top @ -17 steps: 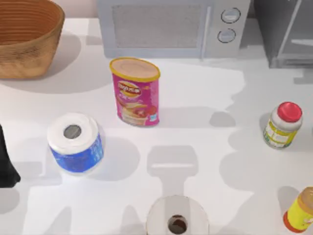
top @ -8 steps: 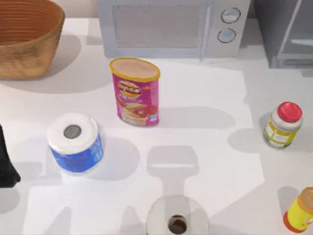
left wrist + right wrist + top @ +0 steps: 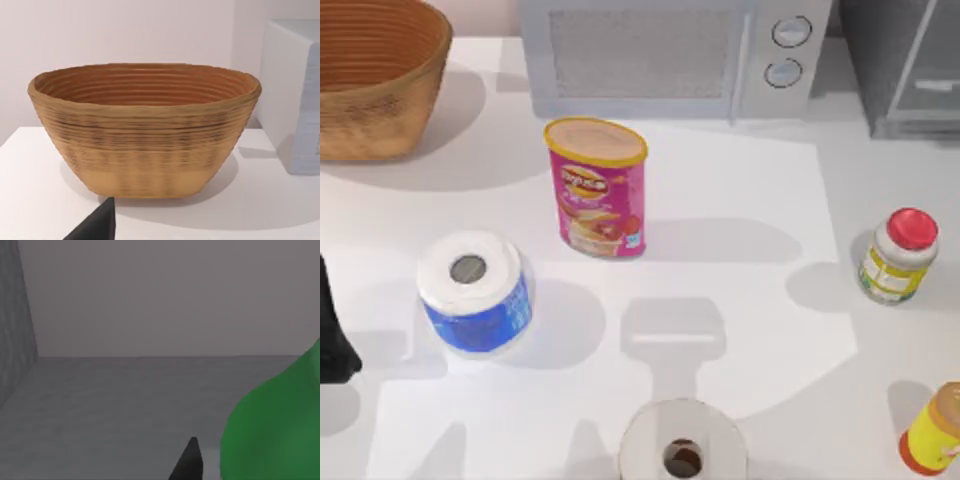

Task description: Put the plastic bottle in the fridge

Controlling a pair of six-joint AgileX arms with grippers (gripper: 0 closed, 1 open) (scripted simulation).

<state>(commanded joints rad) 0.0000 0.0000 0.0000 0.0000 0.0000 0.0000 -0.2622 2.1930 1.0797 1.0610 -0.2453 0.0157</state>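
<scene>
Two paper rolls sit near one pink can, its label unreadable; one plastic bottle shows in the right wrist view; finger states cannot be told.

green plastic bottle; dark grey fridge; pink can; ribbed tan basket.

You are looking at an evenly bright white bench where soft grey shadows fall to the right of the tall pink cardboard can and to the left of the red-lidded white jar. The right wrist view is dimmer, all flat grey, and the translucent green plastic bottle looms close and blurred.
</scene>
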